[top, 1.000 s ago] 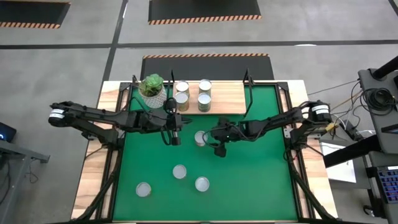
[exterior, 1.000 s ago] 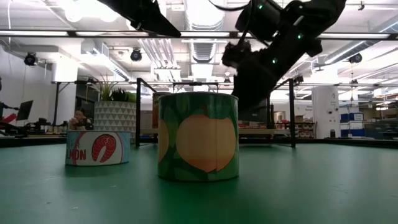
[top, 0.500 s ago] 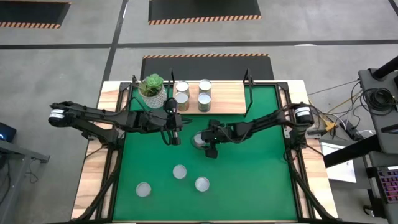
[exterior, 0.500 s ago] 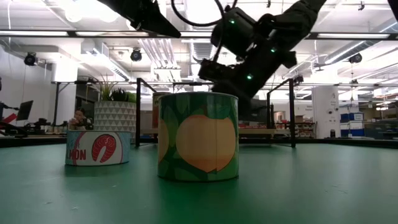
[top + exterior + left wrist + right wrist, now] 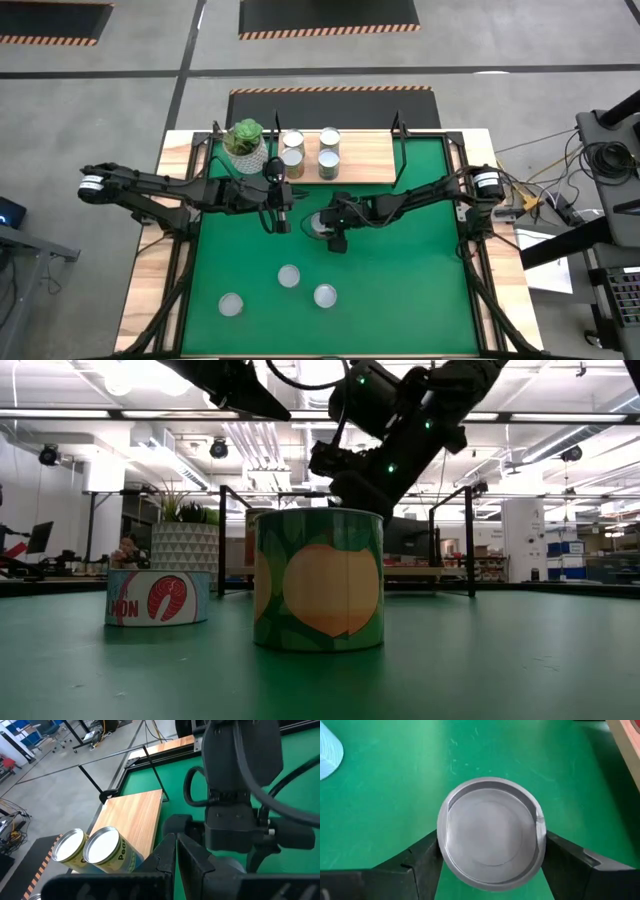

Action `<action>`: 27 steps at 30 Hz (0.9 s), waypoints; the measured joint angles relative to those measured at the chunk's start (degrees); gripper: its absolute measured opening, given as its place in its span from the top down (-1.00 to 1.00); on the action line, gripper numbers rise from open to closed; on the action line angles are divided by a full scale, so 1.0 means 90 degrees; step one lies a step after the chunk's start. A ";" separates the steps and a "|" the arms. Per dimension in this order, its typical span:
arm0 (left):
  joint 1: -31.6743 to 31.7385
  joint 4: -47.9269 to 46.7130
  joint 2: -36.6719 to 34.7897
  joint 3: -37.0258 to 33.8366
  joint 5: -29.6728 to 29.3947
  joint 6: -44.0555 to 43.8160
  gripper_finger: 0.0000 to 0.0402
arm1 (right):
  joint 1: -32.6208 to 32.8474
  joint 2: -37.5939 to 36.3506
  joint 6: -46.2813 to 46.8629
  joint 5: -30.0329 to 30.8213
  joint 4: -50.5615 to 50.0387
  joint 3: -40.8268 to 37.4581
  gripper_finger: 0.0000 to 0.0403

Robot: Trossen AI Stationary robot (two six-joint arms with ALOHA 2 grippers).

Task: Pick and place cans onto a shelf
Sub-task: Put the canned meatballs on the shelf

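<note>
Several silver-topped cans (image 5: 311, 150) stand on the light-wood shelf (image 5: 365, 158) at the table's far edge. Three more cans (image 5: 289, 276) (image 5: 231, 304) (image 5: 325, 295) stand on the green mat. My right gripper (image 5: 322, 226) is at mid-table, part open around another can (image 5: 491, 832). In the low view that can is hidden behind a peach-label can (image 5: 318, 580), and a flat salmon can (image 5: 158, 597) stands to its left. My left gripper (image 5: 280, 222) hovers shut and empty just left of the right one, with its fingers (image 5: 176, 852) together. My right gripper has the can's round wall between its two fingers (image 5: 420, 860), one on each side just below the rim (image 5: 440, 845), with no gap showing. The fingers slant down from the table's right side. The can stands upright with its bottom on the mat.
A white pot with a green plant (image 5: 245, 142) stands at the shelf's left end. Thin black posts (image 5: 398, 125) rise at the shelf's ends. Bare green mat (image 5: 410, 280) lies at the near right.
My right gripper has moved toward the table's left edge and sunk a little. It was beside the mid-table can and its fingers now stand around that can. The can has stayed where it was.
</note>
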 joint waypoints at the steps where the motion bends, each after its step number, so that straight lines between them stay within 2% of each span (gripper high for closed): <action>1: 0.0000 0.0000 0.0000 0.0000 0.0000 0.0000 1.00 | 0.0009 -0.0053 0.0002 -0.0001 -0.0158 0.0050 -0.33; 7: 0.0000 -0.0002 0.0000 0.0000 0.0000 0.0000 1.00 | 0.0009 -0.0738 0.0058 0.0194 -0.1215 0.0036 -0.50; 12: 0.0000 0.0000 0.0000 0.0000 0.0000 0.0000 1.00 | -0.0166 -0.1577 0.0565 0.1162 -0.1928 -0.0252 -0.48; 17: 0.0000 0.0011 0.0000 0.0000 0.0000 0.0000 1.00 | -0.0617 -0.2144 0.1473 0.1944 -0.1934 -0.0577 -0.46; 21: 0.0000 0.0045 0.0000 0.0000 0.0000 -0.0001 1.00 | -0.1107 -0.2202 0.2048 0.2075 -0.1929 -0.0701 -0.48; 27: 0.0000 0.0046 0.0000 0.0000 0.0000 -0.0002 1.00 | -0.1479 -0.1838 0.2323 0.2058 -0.1813 -0.0750 -0.50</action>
